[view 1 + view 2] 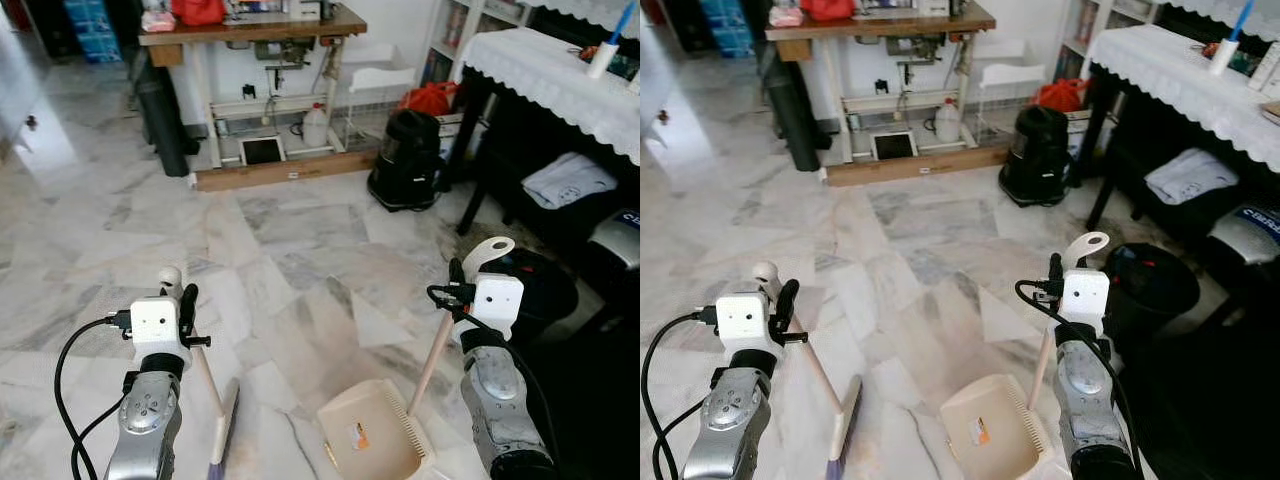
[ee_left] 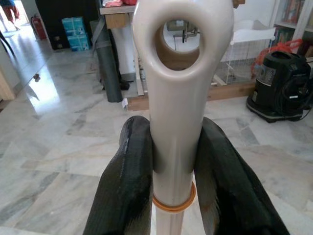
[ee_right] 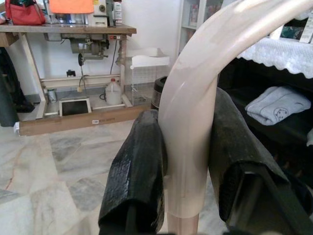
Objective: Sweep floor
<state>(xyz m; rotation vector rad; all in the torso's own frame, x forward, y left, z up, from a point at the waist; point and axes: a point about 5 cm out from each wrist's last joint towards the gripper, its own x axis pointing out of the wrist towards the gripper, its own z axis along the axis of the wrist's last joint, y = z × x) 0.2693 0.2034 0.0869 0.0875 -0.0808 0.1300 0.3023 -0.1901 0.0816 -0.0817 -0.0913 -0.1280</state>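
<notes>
the marble floor [image 1: 300, 250] spreads out from the sewing table [image 1: 250, 30] at the far wall. nearer than that table, the dustpan [image 1: 375, 435] rests on the floor, its handle clamped in the right gripper [image 3: 183, 147]. beside the dustpan, the left gripper [image 2: 173, 166] grips the broom [image 1: 215, 400], bristles down.

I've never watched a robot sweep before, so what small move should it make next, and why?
Probably a short stroke of the broom toward the dustpan. The left claw is shut on the broom handle, the right claw on the dustpan handle, and the two heads sit apart on the marble floor, pan mouth facing the broom.
</notes>
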